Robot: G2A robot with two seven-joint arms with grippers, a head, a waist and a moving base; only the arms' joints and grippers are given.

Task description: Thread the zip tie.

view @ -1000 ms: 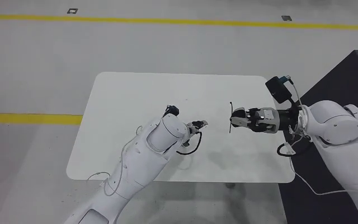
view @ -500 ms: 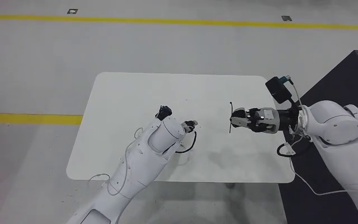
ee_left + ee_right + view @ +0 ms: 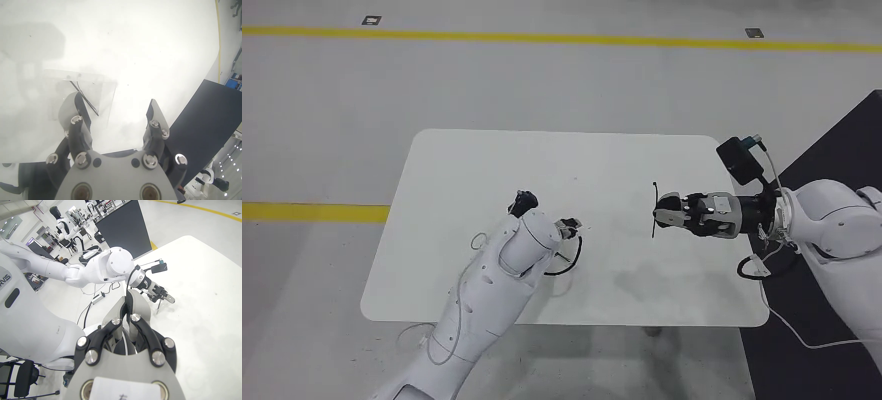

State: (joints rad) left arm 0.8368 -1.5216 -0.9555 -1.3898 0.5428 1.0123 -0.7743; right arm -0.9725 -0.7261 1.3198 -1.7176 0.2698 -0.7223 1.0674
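Left hand farther from zip tie [image 3: 654, 200]

The zip tie [image 3: 654, 195] is black, the table [image 3: 472, 180] plain white, the floor [image 3: 542, 90] pale grey crossed by yellow stripes [image 3: 542, 38], the panel [image 3: 842, 150] black, and the right gripper [image 3: 658, 213] silver-grey with black linkages.

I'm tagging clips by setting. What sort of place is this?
Most likely a robotics lab or test hall: other humanoid robots are in the background, dark partition panels divide up the space, and yellow floor lines mark the pale floor.
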